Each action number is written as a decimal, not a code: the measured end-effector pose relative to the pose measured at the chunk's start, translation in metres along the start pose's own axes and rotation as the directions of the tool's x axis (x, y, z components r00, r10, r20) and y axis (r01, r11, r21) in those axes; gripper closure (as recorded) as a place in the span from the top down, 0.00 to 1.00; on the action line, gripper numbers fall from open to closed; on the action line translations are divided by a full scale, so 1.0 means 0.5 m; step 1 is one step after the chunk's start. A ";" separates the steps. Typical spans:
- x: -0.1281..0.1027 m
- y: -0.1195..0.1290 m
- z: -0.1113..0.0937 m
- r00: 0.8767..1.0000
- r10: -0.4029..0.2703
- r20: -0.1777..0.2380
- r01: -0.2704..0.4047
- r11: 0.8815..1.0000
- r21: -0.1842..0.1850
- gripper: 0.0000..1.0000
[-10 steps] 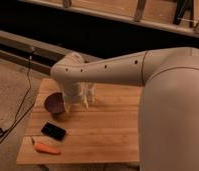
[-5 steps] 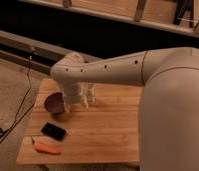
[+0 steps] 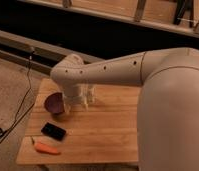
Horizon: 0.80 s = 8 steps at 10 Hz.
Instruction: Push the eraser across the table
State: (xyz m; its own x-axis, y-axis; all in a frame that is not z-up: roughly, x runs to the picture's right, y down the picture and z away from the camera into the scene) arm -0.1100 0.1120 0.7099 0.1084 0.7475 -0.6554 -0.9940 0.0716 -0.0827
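The eraser (image 3: 53,131) is a small flat black block lying on the left front part of the light wooden table (image 3: 110,132). My gripper (image 3: 79,101) hangs from the white arm above the table's back left area, beyond the eraser and apart from it. Its pale fingers (image 3: 69,104) point down and stand open, and nothing shows between them. The left finger sits right beside the bowl's rim.
A dark purple bowl (image 3: 55,103) stands at the table's left edge, behind the eraser. An orange carrot (image 3: 45,148) lies near the front left corner. My large white arm (image 3: 168,100) covers the right side. A black cable (image 3: 23,100) trails over the floor on the left.
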 end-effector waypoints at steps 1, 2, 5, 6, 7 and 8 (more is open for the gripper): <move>0.000 0.009 0.014 1.000 -0.024 -0.001 0.024 1.000 0.000 0.65; 0.001 0.025 0.030 0.999 -0.053 -0.003 0.053 0.999 -0.001 0.65; 0.004 0.086 0.069 0.990 -0.142 -0.021 0.142 0.990 -0.009 0.65; 0.001 0.101 0.076 0.986 -0.165 -0.021 0.165 0.986 -0.010 0.65; -0.002 0.131 0.087 0.979 -0.204 -0.024 0.204 0.979 -0.013 0.65; -0.005 0.162 0.096 0.969 -0.247 -0.030 0.246 0.969 -0.011 0.65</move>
State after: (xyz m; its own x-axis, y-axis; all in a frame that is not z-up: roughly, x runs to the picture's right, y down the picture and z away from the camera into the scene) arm -0.1916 0.1476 0.7410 0.3504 0.6865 -0.6371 -0.9365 0.2464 -0.2496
